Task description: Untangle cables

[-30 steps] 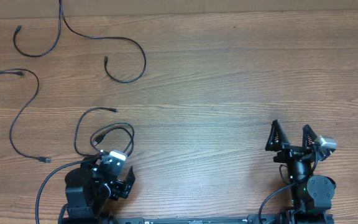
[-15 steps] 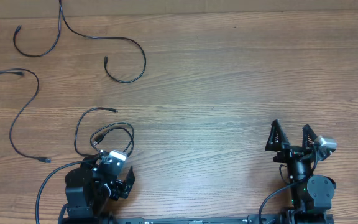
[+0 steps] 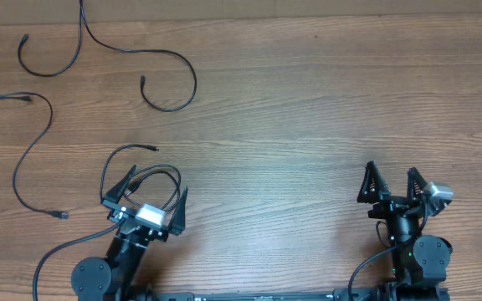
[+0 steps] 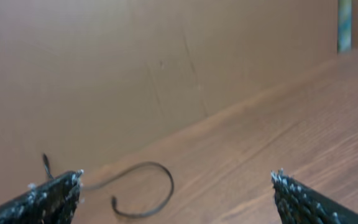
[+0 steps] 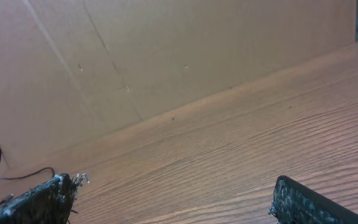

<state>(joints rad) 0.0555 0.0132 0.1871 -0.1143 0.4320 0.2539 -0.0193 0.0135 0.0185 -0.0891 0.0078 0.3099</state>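
Observation:
Several thin black cables lie on the wooden table (image 3: 308,109). A long curving strand (image 3: 174,54) and a loop (image 3: 48,73) lie at the far left. Another strand (image 3: 32,146) winds down the left side. A small coil (image 3: 162,170) lies under my left gripper (image 3: 157,180), which is open with its fingers on either side of the coil. My right gripper (image 3: 390,170) is open and empty at the near right, far from any cable. In the left wrist view a hooked cable end (image 4: 171,183) lies ahead between the open fingers (image 4: 55,196).
A brown cardboard wall (image 4: 135,74) stands along the table's far edge. The right wrist view shows bare wood between the open fingers (image 5: 309,202) and a bit of cable (image 5: 17,177) at the far left. Thick black arm wires (image 3: 53,255) trail by the left base.
My left arm has swung forward from its folded pose, and the open gripper now points out over the small coil. The right arm and the cables have not moved.

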